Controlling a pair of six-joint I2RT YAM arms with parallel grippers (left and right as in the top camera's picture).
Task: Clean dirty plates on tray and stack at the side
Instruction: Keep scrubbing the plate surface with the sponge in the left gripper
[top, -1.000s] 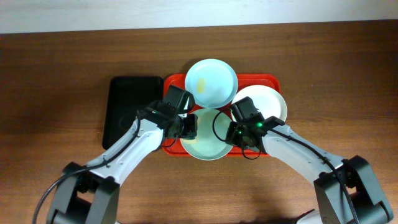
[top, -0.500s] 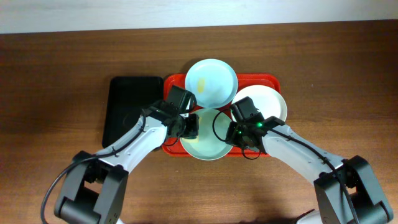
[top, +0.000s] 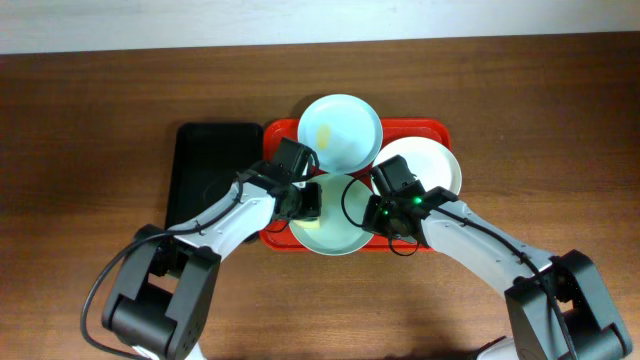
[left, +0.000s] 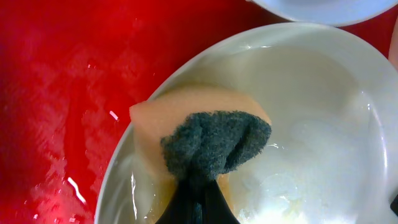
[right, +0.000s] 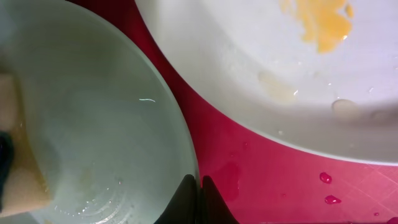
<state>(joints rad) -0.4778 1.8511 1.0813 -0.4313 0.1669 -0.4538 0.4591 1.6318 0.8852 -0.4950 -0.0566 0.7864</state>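
Right jaws pinch plate (right: 93, 112) rim; sponge (left: 186, 109) presses inside

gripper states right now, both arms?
left gripper: closed, holding the sponge inside the front mint plate.
right gripper: closed, pinching that plate's rim.

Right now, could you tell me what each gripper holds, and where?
Left gripper pinches the sponge by its dark scouring side; right gripper clamps the near plate at its rim.

Red tray (top: 280, 135) holds smeared mint plate (top: 340, 133) rear, white plate (top: 432, 165) right, wet mint plate (top: 335, 232) front.
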